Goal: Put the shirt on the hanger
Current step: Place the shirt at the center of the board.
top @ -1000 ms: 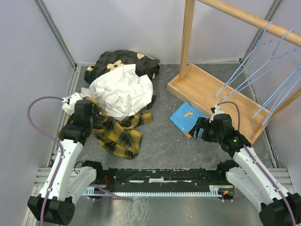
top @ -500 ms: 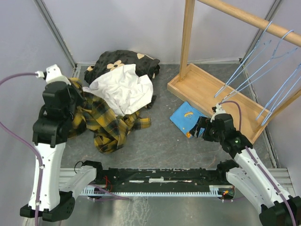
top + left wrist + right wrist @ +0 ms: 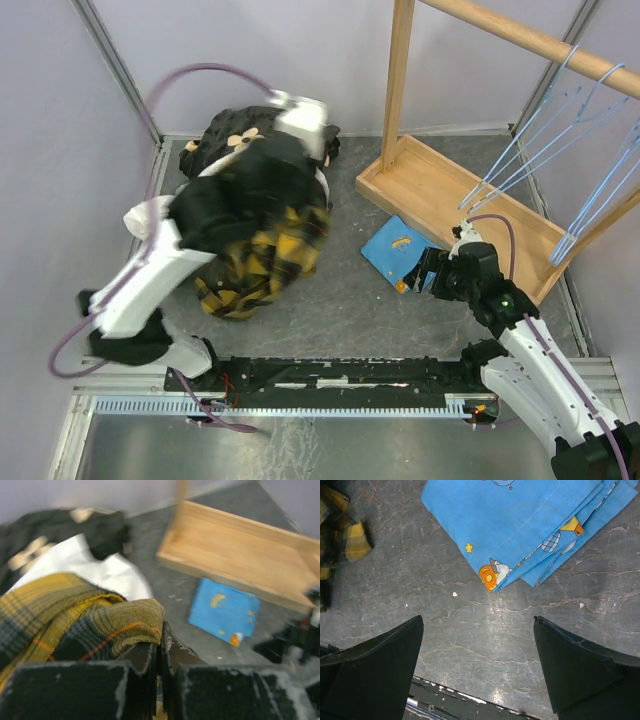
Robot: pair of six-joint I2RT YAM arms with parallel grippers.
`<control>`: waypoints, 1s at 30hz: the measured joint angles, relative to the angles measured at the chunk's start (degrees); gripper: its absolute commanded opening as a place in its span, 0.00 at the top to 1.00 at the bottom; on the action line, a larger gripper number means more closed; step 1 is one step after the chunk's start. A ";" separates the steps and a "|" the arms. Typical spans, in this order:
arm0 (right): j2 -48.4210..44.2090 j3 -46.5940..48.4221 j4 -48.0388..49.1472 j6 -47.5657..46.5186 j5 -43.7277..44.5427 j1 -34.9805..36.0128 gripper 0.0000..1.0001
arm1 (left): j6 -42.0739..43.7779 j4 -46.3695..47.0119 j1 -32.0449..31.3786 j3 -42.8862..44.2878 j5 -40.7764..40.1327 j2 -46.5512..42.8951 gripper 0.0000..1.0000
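Note:
The yellow-and-black plaid shirt hangs in a bunch from my left gripper, which is raised over the clothes pile and blurred by motion. In the left wrist view the jaws are pressed together on a fold of the shirt. Pale-blue wire hangers hang from the wooden rail at the right. My right gripper is low over the floor, its fingers spread wide and empty just short of a blue cloth. A corner of the shirt shows at its left.
A white garment and a black flowered cloth lie at the back left. The rack's wooden base tray stands at the right, with the folded blue cloth in front of it. Grey walls close in both sides.
My left arm has swung up and to the right, pulling the shirt out from beside the white garment so it now dangles. The right arm has stayed put.

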 measured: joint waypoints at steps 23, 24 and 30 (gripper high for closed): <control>-1.14 1.70 -6.43 -0.22 3.54 0.00 0.01 | -5.29 15.61 8.33 -35.82 11.43 -13.38 0.01; -0.83 2.01 -6.49 -0.04 3.72 0.00 0.01 | -5.51 15.61 9.14 -37.03 12.24 -14.40 0.01; 0.83 5.64 -8.41 -0.31 3.78 0.00 0.01 | -5.90 16.20 14.67 -42.18 16.61 -17.70 0.01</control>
